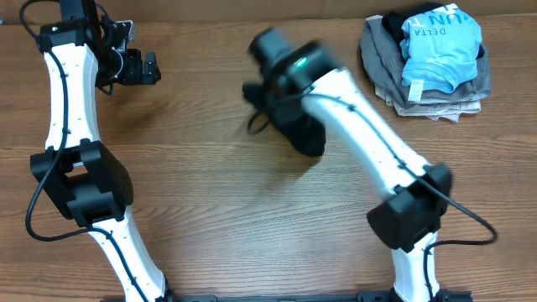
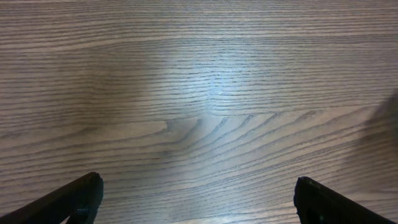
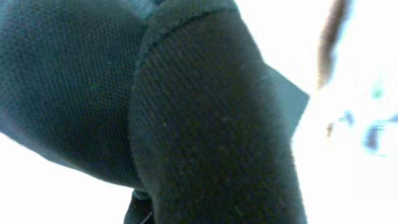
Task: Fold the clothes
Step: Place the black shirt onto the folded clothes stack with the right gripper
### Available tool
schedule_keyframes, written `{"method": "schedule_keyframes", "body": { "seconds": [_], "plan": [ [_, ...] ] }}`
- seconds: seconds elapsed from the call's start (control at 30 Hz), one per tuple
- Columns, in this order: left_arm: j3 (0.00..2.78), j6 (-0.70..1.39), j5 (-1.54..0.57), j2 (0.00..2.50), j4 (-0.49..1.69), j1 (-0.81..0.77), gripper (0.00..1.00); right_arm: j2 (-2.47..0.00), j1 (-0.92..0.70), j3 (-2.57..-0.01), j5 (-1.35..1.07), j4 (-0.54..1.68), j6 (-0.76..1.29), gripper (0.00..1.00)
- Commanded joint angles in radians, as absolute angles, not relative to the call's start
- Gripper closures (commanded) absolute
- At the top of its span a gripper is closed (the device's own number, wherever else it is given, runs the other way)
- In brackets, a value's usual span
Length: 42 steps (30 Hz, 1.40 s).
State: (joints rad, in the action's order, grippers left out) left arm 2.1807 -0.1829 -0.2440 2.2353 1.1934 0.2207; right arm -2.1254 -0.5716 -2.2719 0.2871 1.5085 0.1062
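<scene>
- Currently the right gripper [image 1: 267, 88] is clenching tight. Black cloth is filling its wrist view, so it is most likely grasping the clothes [image 1: 304, 132], though its own fingers are not showing there.
- The clothes are hanging as one dark bunch at that gripper, well apart from the stack [image 1: 428, 94] and toward the middle of the tabletop [image 1: 193, 176]. Whether the bunch is touching the wood is not showing clearly.
- The left gripper [image 1: 144, 69] is standing released with its jaws wide, holding nothing. It is much farther from the stack than the clothes are and is looking down on bare wood.
- The grip is probably biting a random wad rather than a hem or corner, so lifting from here is likely giving a twisted lump instead of a flat spread.
- The right wrist is blurring in the overhead view, which suggests speed, and soft cloth could be slipping out of a thin pinch.
- Cloth is blocking the right wrist camera, so that view is offering no check on the hold.
- Swinging the bunch toward the stack is risking a snag that topples it.
</scene>
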Motion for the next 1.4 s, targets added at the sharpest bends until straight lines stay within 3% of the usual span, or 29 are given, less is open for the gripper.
{"method": "schedule_keyframes", "body": {
  "seconds": [0.0,0.3,0.6,0.97,1.2,1.23,1.27,1.37],
  "plan": [
    [2.181,-0.178,-0.256,2.237,1.185,0.220,0.00,-2.057,-0.478,-2.444,0.389,1.541,0.076,0.96],
    [2.181,-0.175,-0.256,2.237,1.165,0.220,0.00,-2.057,-0.181,-2.735,0.580,1.473,-0.014,0.96],
    [2.181,-0.154,-0.256,2.237,1.143,0.220,0.00,-2.093,0.051,-2.703,0.522,1.269,-0.124,0.96],
    [2.181,-0.149,-0.255,2.237,1.117,0.220,0.00,-2.206,0.095,-2.546,0.398,1.123,-0.165,0.96],
    [2.181,-0.149,-0.255,2.237,1.116,0.220,0.00,-2.302,0.039,-2.527,0.283,1.199,-0.160,0.95],
    [2.181,-0.149,-0.255,2.237,1.114,0.220,0.00,-2.304,0.028,-2.525,0.262,1.208,-0.158,0.84],
    [2.181,-0.149,-0.255,2.237,1.113,0.220,0.00,-2.307,0.017,-2.525,0.238,1.217,-0.157,0.61],
    [2.181,-0.149,-0.255,2.237,1.113,0.220,0.00,-2.307,-0.011,-2.526,0.200,1.230,-0.153,0.33]
  ]
}}
